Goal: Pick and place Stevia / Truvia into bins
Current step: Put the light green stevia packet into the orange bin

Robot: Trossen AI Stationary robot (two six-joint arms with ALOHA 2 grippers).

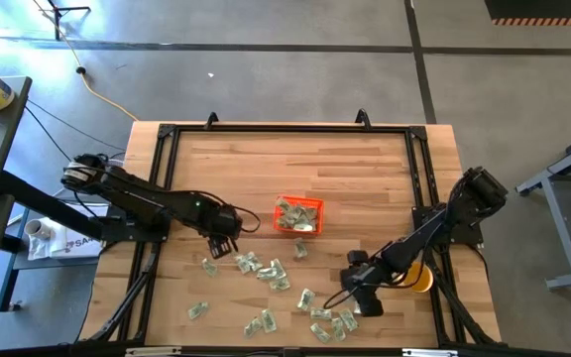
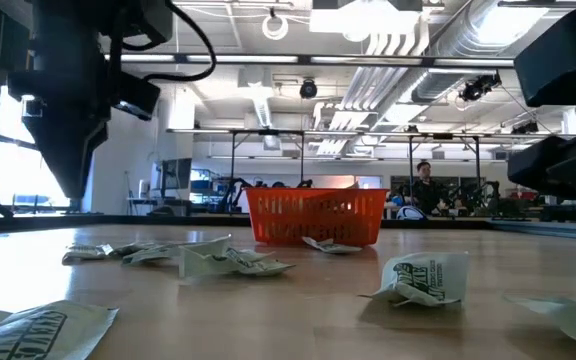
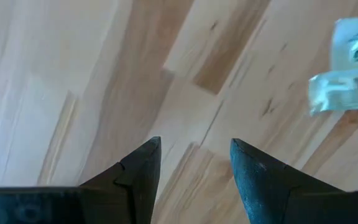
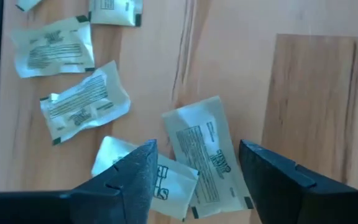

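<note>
The orange bin (image 1: 300, 201) stands near the table's middle with a few Stevia sachets (image 1: 295, 218) inside. More sachets (image 1: 266, 268) lie flat and scattered on the wood toward the near edge. My left gripper (image 3: 195, 142) points down, open, over bare wood left of the bin (image 1: 224, 243), with two sachets (image 3: 350, 68) off to one side. My right gripper (image 4: 197, 146) is open and slants down over the near-right cluster (image 1: 360, 297). One sachet (image 4: 205, 155) lies on the table between its fingers, overlapping another (image 4: 166, 177).
A yellow cup (image 1: 420, 278) stands beside the right arm near the table's right edge. A black frame (image 1: 285, 127) runs round the tabletop. In the low view the bin (image 2: 316, 215) stands beyond several sachets (image 2: 423, 278), and a person (image 2: 424, 185) shows far off in the room.
</note>
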